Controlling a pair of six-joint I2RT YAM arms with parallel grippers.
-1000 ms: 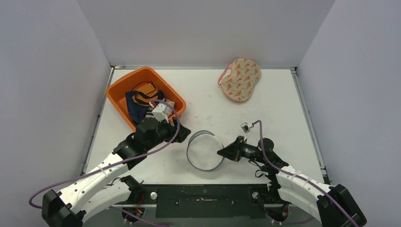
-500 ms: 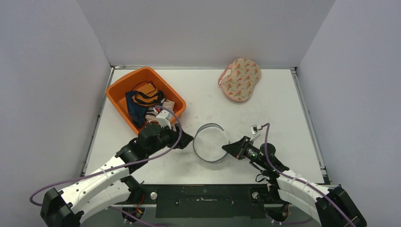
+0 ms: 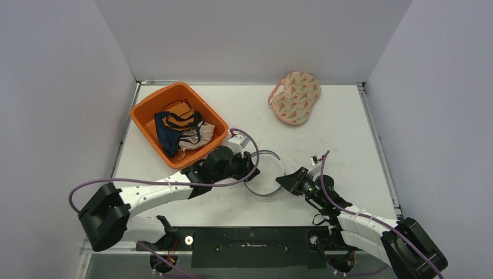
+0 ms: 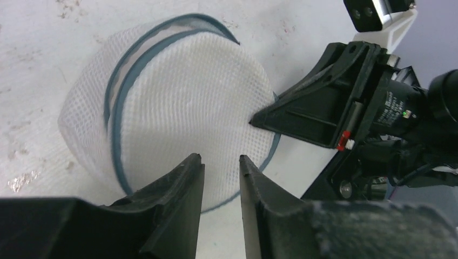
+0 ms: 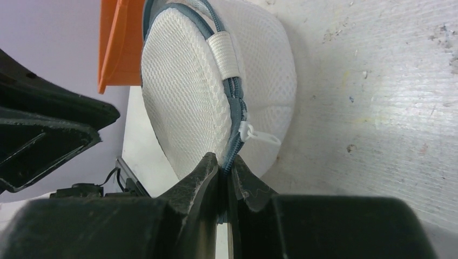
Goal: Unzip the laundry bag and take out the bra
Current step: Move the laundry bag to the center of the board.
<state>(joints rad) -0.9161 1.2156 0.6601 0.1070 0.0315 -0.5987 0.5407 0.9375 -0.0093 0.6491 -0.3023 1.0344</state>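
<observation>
The laundry bag (image 3: pixel 261 174) is a round white mesh pouch with a grey-blue zipper rim, lying face up mid-table. My right gripper (image 3: pixel 280 181) is shut on its zipper edge (image 5: pixel 236 105) and pinches the blue tape (image 5: pixel 226 160) just below the white pull tab (image 5: pixel 251 132). My left gripper (image 3: pixel 254 163) hovers at the bag's left side. Its jaws (image 4: pixel 220 157) are open by a narrow gap over the mesh face (image 4: pixel 189 97), with nothing between them. A peach patterned oven mitt lies at the back of the table. I cannot tell what the bag holds.
An orange bin (image 3: pixel 145 110) with several garments (image 3: pixel 180 129) stands at the back left, close behind my left arm. The white walls enclose the table on three sides.
My left arm has swung right from the bin to the bag and its jaws have narrowed. The right gripper has carried the bag slightly right and farther back.
</observation>
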